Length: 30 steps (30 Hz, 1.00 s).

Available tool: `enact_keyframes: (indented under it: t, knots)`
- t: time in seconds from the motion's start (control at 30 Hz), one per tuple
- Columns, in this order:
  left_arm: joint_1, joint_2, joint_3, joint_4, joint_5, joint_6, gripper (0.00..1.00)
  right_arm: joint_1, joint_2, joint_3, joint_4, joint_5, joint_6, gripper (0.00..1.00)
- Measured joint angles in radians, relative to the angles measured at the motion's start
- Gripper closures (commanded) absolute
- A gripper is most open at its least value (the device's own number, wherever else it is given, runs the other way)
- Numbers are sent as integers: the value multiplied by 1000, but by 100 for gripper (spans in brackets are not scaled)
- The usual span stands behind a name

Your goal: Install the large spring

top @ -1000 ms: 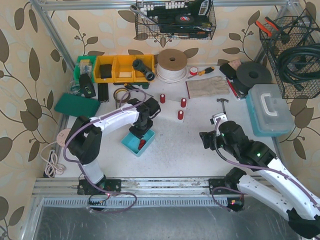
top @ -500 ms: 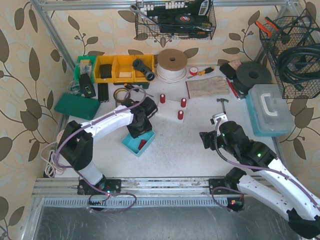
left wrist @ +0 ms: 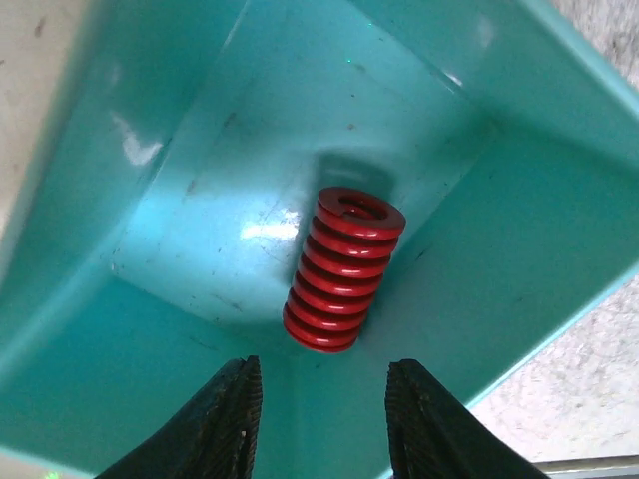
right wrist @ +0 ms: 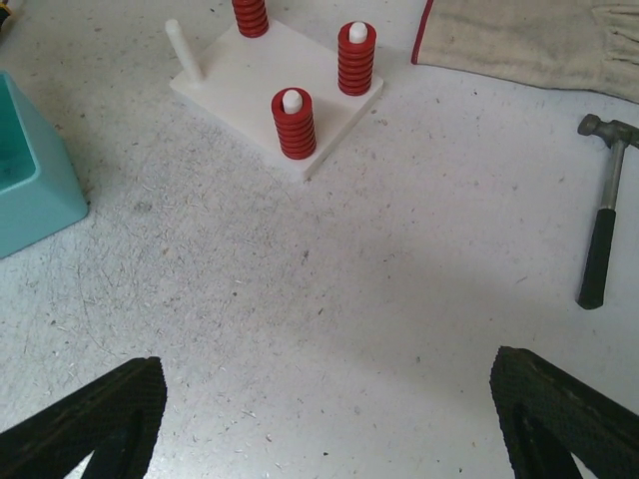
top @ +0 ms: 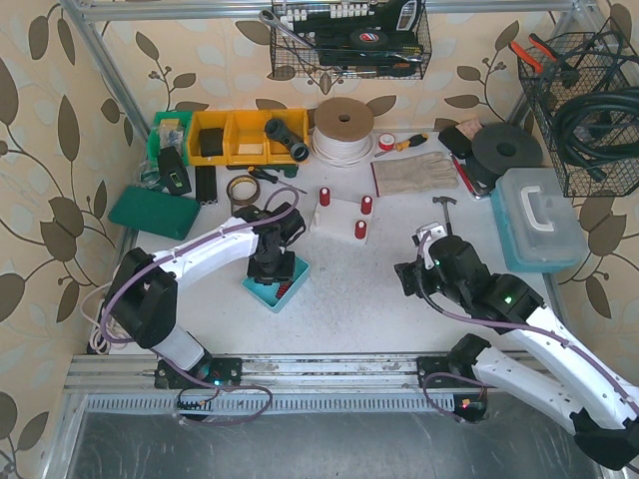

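My left gripper [left wrist: 324, 427] is spread open and grips nothing. Its two dark fingers [left wrist: 225, 419] show at the bottom edge of the wrist view. Just ahead of the gap between them, the large red spring [left wrist: 342, 269] rests on the floor of the teal bin [left wrist: 150, 100], close to one inner wall, with its open end turned toward the top of the picture. I see a clear strip of bin floor between the fingers and the spring, so they are not touching. In the overhead view the left arm reaches down into this bin, which sits on the table [top: 349, 299] left of the middle.

My right gripper [right wrist: 324, 419] is also wide open and empty, with one finger in each bottom corner of its wrist view, above bare tabletop. Ahead of it sits the white peg board [right wrist: 250, 90]. Three smaller red springs [right wrist: 294, 123] sit on its pegs, and the bare peg [right wrist: 183, 48] stands at the left corner. A corner of the bin shows at the left edge, near the board but apart from it. A hammer [right wrist: 601, 239] lies to the right, and a glove [right wrist: 529, 40] lies beyond it.
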Motion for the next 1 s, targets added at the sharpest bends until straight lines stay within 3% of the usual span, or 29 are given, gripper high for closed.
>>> enact_keyframes:
  t: [0.4, 1.0]
  knots:
    - [20, 63, -22, 85, 26, 163, 59, 0, 53, 44, 0, -5, 1, 12]
    - [20, 187, -31, 145, 66, 229, 56, 0, 83, 55, 0, 4, -19, 12]
